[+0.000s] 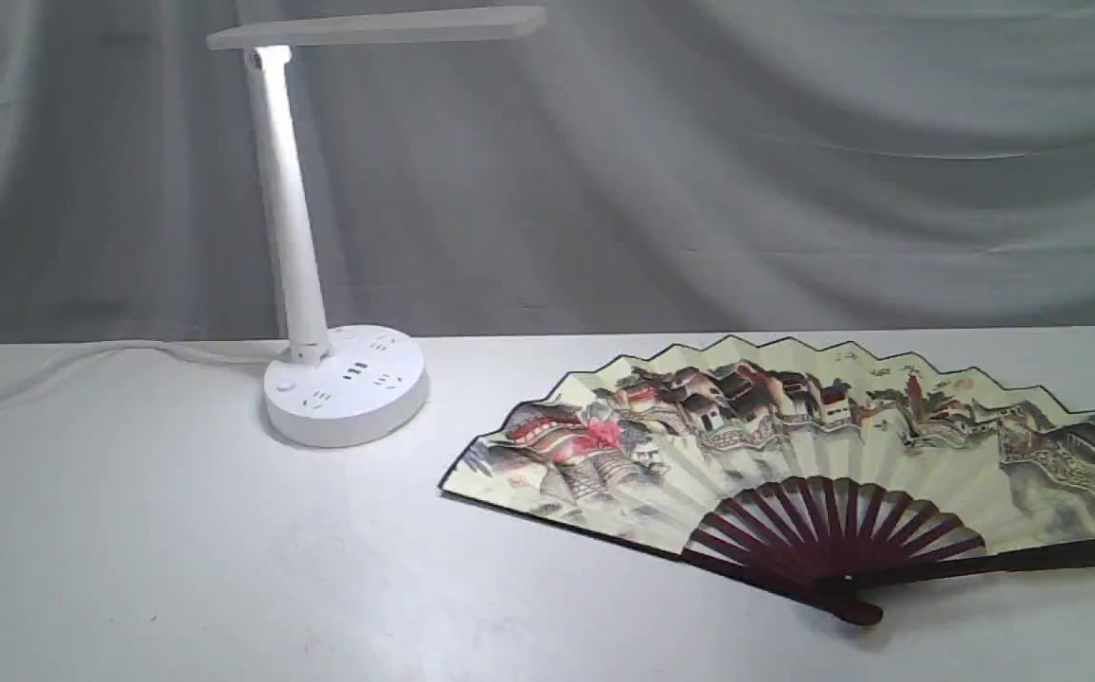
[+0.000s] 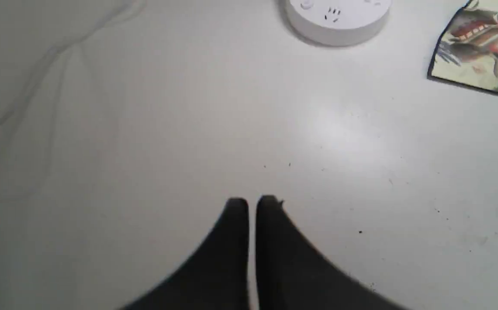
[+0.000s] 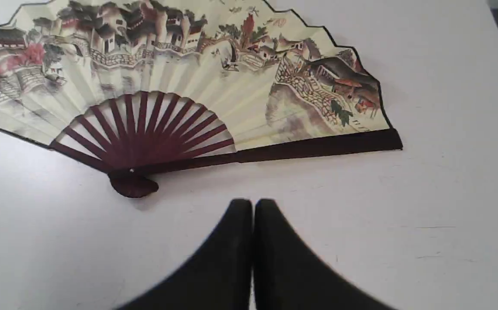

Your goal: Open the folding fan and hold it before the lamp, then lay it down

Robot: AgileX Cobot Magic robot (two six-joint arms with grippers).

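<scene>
The folding fan (image 1: 794, 455) lies spread open and flat on the white table at the right, painted leaf up, maroon ribs meeting at a pivot near the front. The right wrist view shows the fan (image 3: 180, 86) just beyond my right gripper (image 3: 252, 204), which is shut, holds nothing, and does not touch it. The white lamp (image 1: 306, 237) stands at the back left with its bar head lit. In the left wrist view, my left gripper (image 2: 252, 203) is shut and empty over bare table, well apart from the lamp base (image 2: 337, 19) and a fan corner (image 2: 481, 51). Neither arm appears in the exterior view.
A white table (image 1: 178, 568) carries everything, with a grey cloth backdrop (image 1: 699, 170) behind it. The lamp's white cord (image 1: 83, 365) runs off to the left along the table's back. The table's right edge (image 3: 496, 47) shows in the right wrist view.
</scene>
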